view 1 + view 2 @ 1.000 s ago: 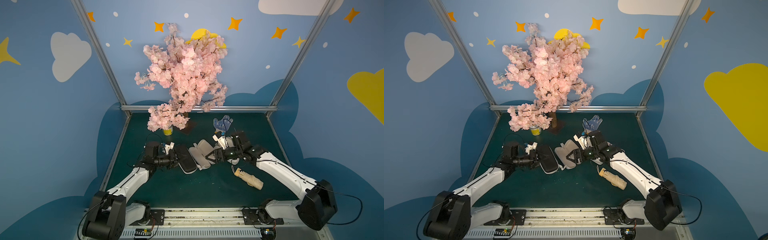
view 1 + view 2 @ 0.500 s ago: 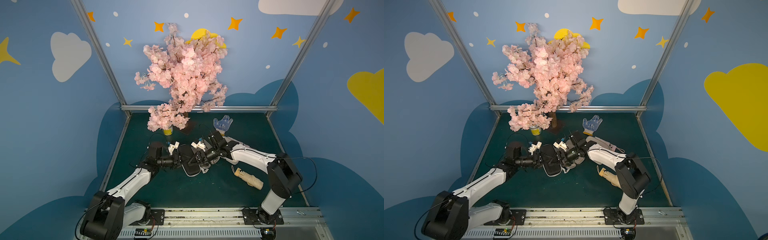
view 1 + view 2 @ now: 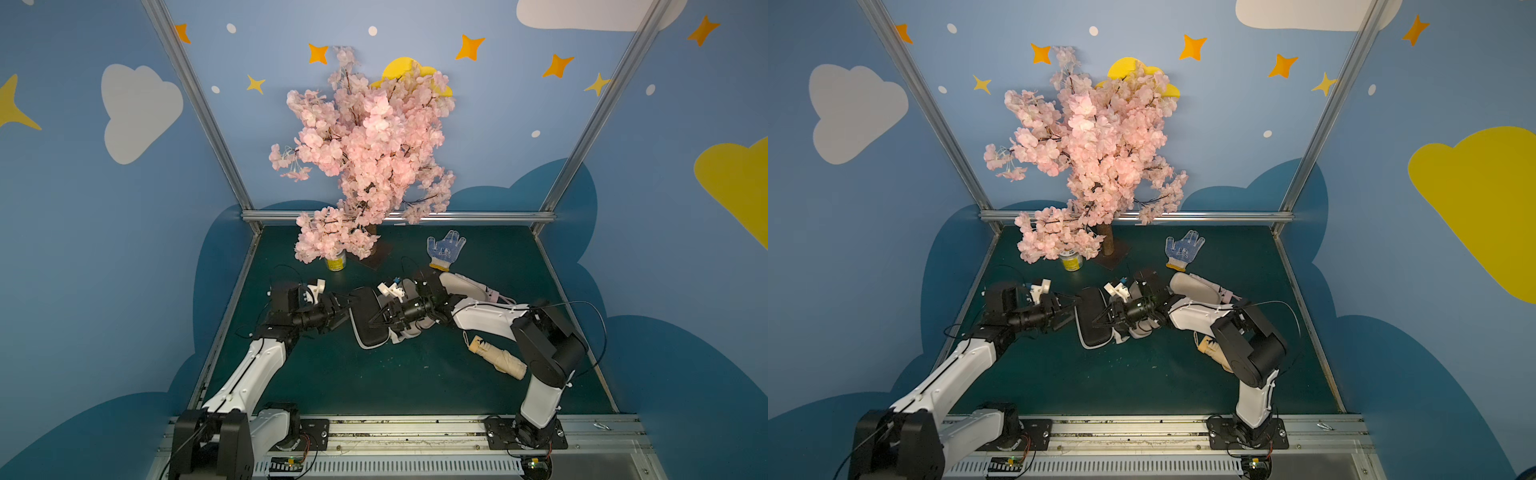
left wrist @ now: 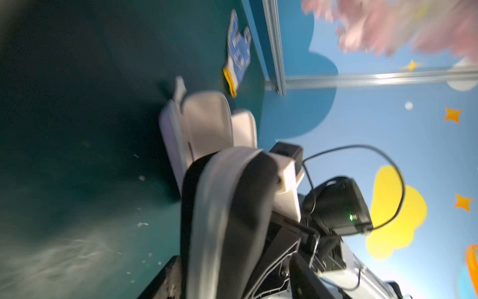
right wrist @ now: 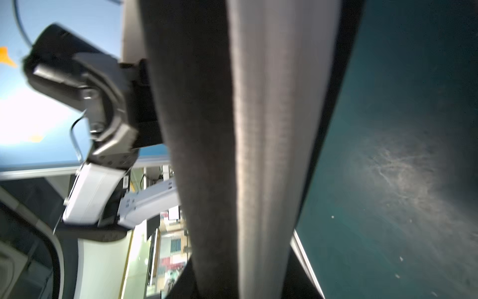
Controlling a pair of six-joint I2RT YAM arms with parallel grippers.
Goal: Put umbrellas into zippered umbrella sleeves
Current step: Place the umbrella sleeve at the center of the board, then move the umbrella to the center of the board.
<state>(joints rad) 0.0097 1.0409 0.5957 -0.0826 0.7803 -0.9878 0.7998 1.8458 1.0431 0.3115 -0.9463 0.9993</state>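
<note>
Top views both show the cream umbrella (image 3: 498, 359) lying loose on the table (image 3: 374, 386), nearer the arms' bases than the black case (image 3: 365, 300) and well off toward its right-arm side. It is not in any case yet.

Both arms meet at the black case. The left gripper (image 3: 344, 309) sits at the case's left end with its jaws parted, clamping nothing that I can make out. The right gripper (image 3: 373, 322) reaches over the case from the other side, jaws drawn narrow onto its rim. In the right wrist view the frame is filled by a pale zip band between two dark shells, so the case looks shut or close to it.

I'd say the step is passing this shut case from the left gripper to the right. To do it well, the right gripper should keep a firm grip on the case and hold it up. The left should come away cleanly so the case neither slides nor tips.

Just beside the black case's far side lies an open pale case (image 3: 403, 334), which could get shoved. Beyond that come an off-white case (image 3: 461, 286), the glove (image 3: 445, 249) and the blossom tree (image 3: 365, 149), all clear of the work.
</note>
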